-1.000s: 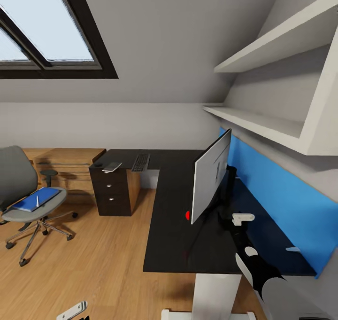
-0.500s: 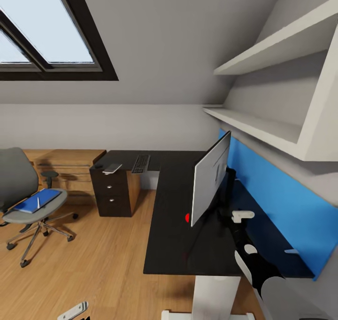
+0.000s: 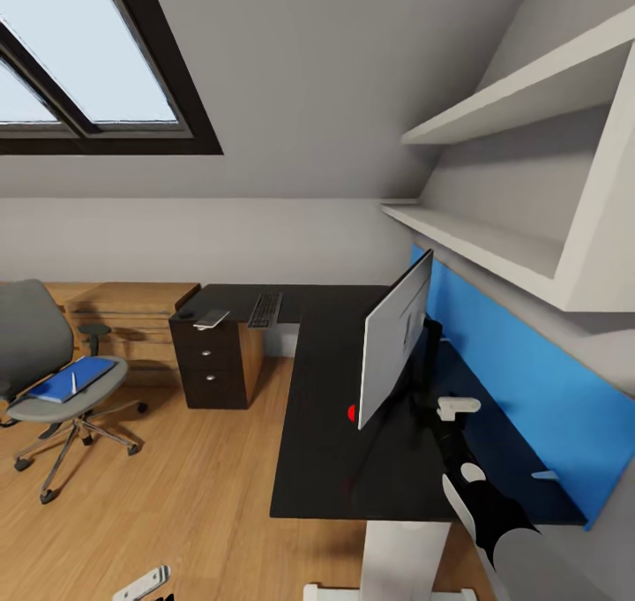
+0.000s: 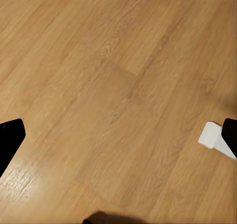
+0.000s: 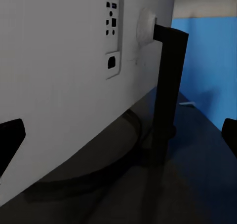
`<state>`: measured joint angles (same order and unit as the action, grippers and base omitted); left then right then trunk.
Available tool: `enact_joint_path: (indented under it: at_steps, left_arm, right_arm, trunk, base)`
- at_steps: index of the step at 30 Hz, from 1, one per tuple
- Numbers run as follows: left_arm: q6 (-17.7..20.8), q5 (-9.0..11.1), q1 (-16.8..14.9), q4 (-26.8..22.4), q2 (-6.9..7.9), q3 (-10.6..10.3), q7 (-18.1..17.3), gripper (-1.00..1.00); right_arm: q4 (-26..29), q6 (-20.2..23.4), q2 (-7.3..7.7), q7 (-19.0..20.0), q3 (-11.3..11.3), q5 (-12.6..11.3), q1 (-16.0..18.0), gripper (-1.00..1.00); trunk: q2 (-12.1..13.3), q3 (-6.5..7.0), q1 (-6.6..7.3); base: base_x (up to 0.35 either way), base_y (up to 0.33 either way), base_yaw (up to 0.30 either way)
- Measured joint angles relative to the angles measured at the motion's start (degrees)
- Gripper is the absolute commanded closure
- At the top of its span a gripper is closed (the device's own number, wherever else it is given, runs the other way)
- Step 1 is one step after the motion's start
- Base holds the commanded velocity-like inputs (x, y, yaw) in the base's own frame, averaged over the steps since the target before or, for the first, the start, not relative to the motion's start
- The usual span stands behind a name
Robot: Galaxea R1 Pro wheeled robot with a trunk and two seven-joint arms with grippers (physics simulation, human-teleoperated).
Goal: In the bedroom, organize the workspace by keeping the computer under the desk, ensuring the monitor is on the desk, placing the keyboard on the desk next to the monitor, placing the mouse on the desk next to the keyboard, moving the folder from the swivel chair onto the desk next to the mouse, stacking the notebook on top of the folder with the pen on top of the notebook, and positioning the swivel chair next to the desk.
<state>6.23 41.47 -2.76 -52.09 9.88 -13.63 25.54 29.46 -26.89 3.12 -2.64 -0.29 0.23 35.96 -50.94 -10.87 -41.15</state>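
Note:
The monitor [image 3: 397, 336] stands on the black L-shaped desk [image 3: 326, 442] with its grey back toward me and a red dot at a lower corner. My right gripper [image 3: 445, 407] hovers open just behind it. The right wrist view shows the monitor's back [image 5: 64, 71], its stand [image 5: 165, 95] and round base. At the desk's far end lie the keyboard [image 3: 265, 309], the notebook [image 3: 212, 319] and the mouse [image 3: 185, 314]. The swivel chair [image 3: 40, 354] at the left carries the blue folder [image 3: 70, 379] with the pen [image 3: 73, 382] on it. My left gripper [image 3: 141, 583] hangs open over the floor. The computer is out of view.
A blue wall panel [image 3: 520, 380] runs behind the desk, with white shelves [image 3: 494, 221] above it. A light-wood chest of drawers [image 3: 132, 314] stands beside the desk's drawer unit [image 3: 207, 363]. Wood floor [image 4: 108, 86] lies between chair and desk, with a white block [image 4: 212, 135] low by the left gripper.
The head view has drifted slightly, so the whole scene sits a little differently. The arms and the things keep their places; nothing was grasped or released.

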Motion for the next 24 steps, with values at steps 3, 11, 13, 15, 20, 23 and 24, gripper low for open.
enact_joint_path:
  at_steps: [3, 11, 13, 15, 20, 23, 24]
  left_arm:
    - [-0.03, -0.04, 0.01, 0.00, -0.53, -0.01, 0.00, -1.00]
    - [-0.05, -0.05, 0.03, 0.00, -0.81, -0.01, 0.00, -1.00]
    - [-0.05, -0.06, 0.03, 0.00, -0.81, -0.01, 0.00, -1.00]
    - [-0.05, -0.07, 0.01, 0.00, -0.85, -0.01, -0.02, -1.00]
    - [-0.05, -0.08, 0.03, 0.00, -0.90, -0.01, -0.08, -1.00]
    - [-0.09, -0.08, 0.01, 0.00, -0.90, -0.01, -0.13, -1.00]
    - [-0.11, -0.08, 0.04, 0.00, -0.90, -0.01, -0.15, -1.00]
  right_arm:
    - [0.08, -0.01, 0.00, 0.00, 0.00, 0.00, -0.06, -1.00]
    - [0.11, -0.01, -0.04, -0.02, 0.05, 0.00, -0.13, -1.00]
    - [0.11, -0.01, -0.05, -0.01, 0.04, 0.00, -0.14, -1.00]
    - [0.12, -0.01, -0.05, -0.01, 0.06, 0.00, -0.14, -1.00]
    - [0.00, 0.01, -0.08, -0.01, 0.12, -0.02, -0.15, -1.00]
    - [-0.06, -0.01, -0.41, -0.04, 0.14, 0.00, -0.15, -1.00]
    - [-0.08, -0.01, -0.66, -0.02, 0.15, 0.01, -0.15, -1.00]
  trunk:
    - [1.21, 0.54, 0.65]
    - [4.42, 1.98, 2.38]
    - [5.22, 2.34, 2.82]
    - [6.03, 2.70, 3.26]
    - [8.03, 3.60, 4.38]
    - [8.05, 3.61, 4.40]
    - [8.05, 3.61, 4.40]
  base:
    - [-0.125, 0.000, 0.000]
    - [-0.312, 0.000, 0.000]
    - [-0.333, 0.000, 0.000]
    - [-0.335, 0.000, 0.000]
    - [-0.200, 0.000, 0.000]
    - [-0.044, 0.000, 0.000]
    - [-0.017, 0.000, 0.000]
